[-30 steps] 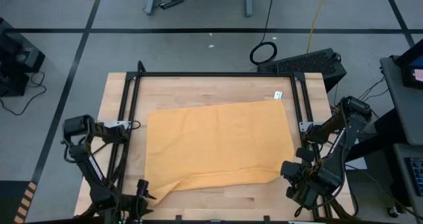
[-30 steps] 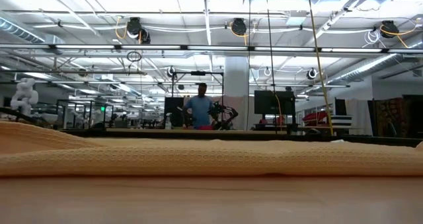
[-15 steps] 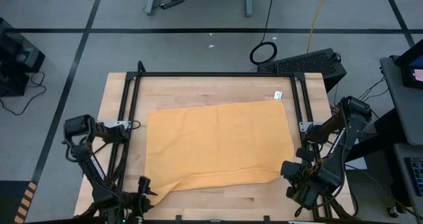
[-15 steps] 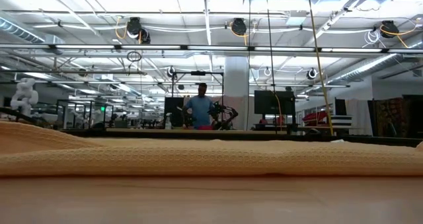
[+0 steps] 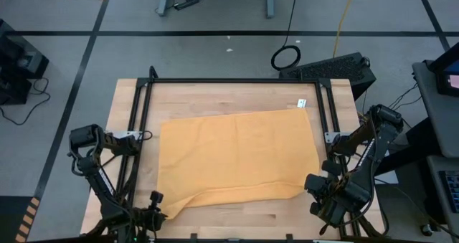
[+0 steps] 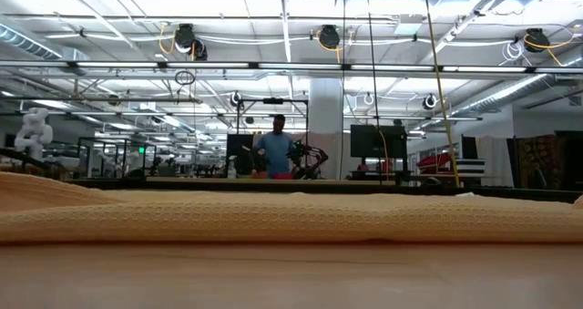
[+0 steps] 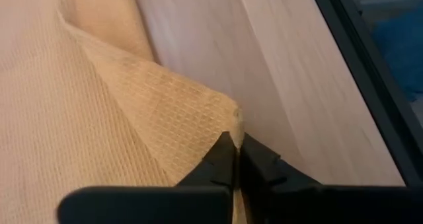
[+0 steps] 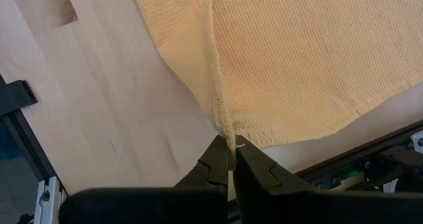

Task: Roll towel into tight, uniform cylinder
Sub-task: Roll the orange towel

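Note:
The mustard-yellow towel lies spread flat on the wooden table, with its white label at the far right corner. In the low view it shows as a low band that rises slightly on the left. My left gripper is at the towel's near left corner and is shut on it. My right gripper is at the near right corner and is also shut on the cloth. My left gripper pinches the tip of the towel's near left corner between its two fingers. The corner is drawn out toward the near edge and stands slightly raised, with a fold running back from it. The rest of the towel lies on the table. My right gripper pinches the hemmed near right corner between its two fingers. A ridge of cloth runs away from the fingers along the hem. The towel beyond it lies flat on the table.
A black metal frame runs around the work area, with rails on the left and right. Bare wood lies between the towel and the near edge. A person stands far off in the room.
My left gripper has shut on the towel's near left corner. The raised cloth on the left of the low view has sunk a little. The right arm and the rest of the towel have kept still.

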`<state>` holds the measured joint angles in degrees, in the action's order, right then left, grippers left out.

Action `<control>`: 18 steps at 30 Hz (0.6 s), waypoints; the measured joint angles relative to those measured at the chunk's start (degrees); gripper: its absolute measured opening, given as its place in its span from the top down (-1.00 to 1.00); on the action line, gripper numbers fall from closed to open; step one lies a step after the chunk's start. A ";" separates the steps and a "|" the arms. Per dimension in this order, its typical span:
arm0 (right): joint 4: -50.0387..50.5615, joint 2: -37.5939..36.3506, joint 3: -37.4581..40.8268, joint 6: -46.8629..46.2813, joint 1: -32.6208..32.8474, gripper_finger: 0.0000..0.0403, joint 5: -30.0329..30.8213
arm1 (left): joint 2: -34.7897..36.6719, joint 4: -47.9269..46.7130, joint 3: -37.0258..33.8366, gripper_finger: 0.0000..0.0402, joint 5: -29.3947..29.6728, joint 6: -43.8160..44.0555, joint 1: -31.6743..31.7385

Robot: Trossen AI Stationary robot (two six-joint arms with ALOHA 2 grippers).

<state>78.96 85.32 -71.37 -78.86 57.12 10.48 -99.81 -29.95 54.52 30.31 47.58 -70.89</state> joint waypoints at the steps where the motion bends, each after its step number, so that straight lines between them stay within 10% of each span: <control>1: -0.02 0.00 0.00 0.01 0.00 1.00 0.00 | 0.00 0.00 -0.02 0.96 0.63 0.14 0.00; 18: 1.61 0.00 0.00 -0.23 0.00 1.00 -0.12 | 4.52 -24.84 -0.04 0.98 9.95 24.23 -1.05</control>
<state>80.57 85.32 -71.37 -79.09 57.12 10.36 -95.29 -54.79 54.48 40.27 71.82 -71.94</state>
